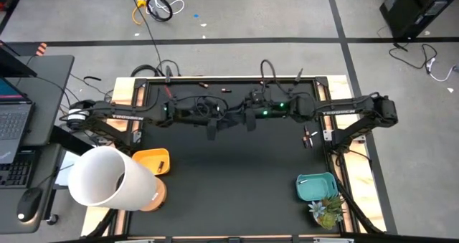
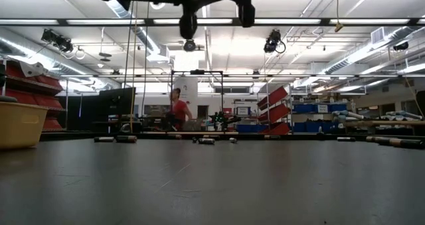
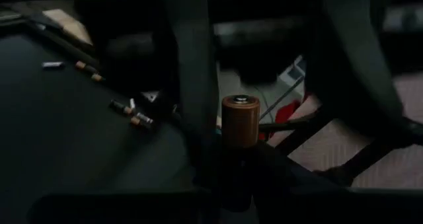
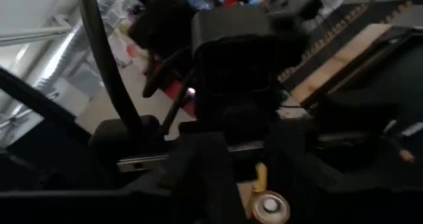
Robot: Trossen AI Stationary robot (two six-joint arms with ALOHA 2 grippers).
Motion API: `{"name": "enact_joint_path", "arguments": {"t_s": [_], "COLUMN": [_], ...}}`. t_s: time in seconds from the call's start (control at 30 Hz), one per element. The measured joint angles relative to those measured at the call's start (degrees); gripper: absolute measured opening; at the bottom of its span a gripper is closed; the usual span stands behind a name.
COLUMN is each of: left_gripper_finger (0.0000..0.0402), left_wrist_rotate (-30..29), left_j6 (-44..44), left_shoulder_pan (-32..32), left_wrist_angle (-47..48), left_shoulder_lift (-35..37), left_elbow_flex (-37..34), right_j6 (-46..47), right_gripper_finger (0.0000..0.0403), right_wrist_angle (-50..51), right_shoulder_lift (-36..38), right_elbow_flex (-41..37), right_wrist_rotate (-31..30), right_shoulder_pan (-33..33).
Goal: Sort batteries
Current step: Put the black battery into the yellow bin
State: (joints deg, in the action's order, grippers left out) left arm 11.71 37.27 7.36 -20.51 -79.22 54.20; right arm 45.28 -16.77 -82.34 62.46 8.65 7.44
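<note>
- Left tool grips a copper-ended battery upright above the worktop's far edge.
- Right tool stands spread around it.
- Loose batteries line that edge; the middle lies bare.

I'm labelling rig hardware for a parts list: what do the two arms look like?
Both the left arm and the right arm are dark, jointed links with pale lettering along the upper segment. Black cables loop around their wrists, where small green lights glow. The fingers are dark, flat-sided bars.
</note>
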Motion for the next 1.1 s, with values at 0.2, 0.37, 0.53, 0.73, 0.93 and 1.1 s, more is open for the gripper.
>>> {"name": "enact_joint_path", "arguments": {"t_s": [0.2, 0.37, 0.53, 0.73, 0.93, 1.1], "left_gripper_finger": [0.0063, 0.0063, 0.0063, 0.0063, 0.0063, 0.0063], "left_wrist_rotate": [0.5, 0.9, 1.0, 4.7, 6.0, 7.7], "left_j6": [-6.1, -10.9, -11.8, -12.0, -11.3, -8.5], "left_shoulder_pan": [3.1, 4.8, 4.3, 2.0, -1.7, -4.5], "left_wrist_angle": [18.4, 37.9, 54.5, 72.2, 88.0, 95.0], "left_shoulder_lift": [8.9, 16.7, 20.1, 20.8, 21.6, 23.0], "left_elbow_flex": [0.1, 0.0, 0.0, 0.0, 0.0, -0.9], "right_j6": [-3.1, -8.0, -11.1, -12.0, -12.4, -14.0], "right_gripper_finger": [0.0201, 0.0190, 0.0182, 0.0181, 0.0178, 0.0176], "right_wrist_angle": [10.2, 20.3, 28.9, 30.8, 29.7, 27.4], "right_shoulder_lift": [6.9, 12.9, 14.7, 12.4, 9.6, 8.4], "right_elbow_flex": [0.1, 0.2, 0.1, 0.0, 0.0, 0.0], "right_wrist_rotate": [-0.5, -2.7, -4.8, -5.0, -4.7, -4.3], "right_shoulder_pan": [4.4, 8.2, 10.5, 10.8, 9.7, 9.7]}}
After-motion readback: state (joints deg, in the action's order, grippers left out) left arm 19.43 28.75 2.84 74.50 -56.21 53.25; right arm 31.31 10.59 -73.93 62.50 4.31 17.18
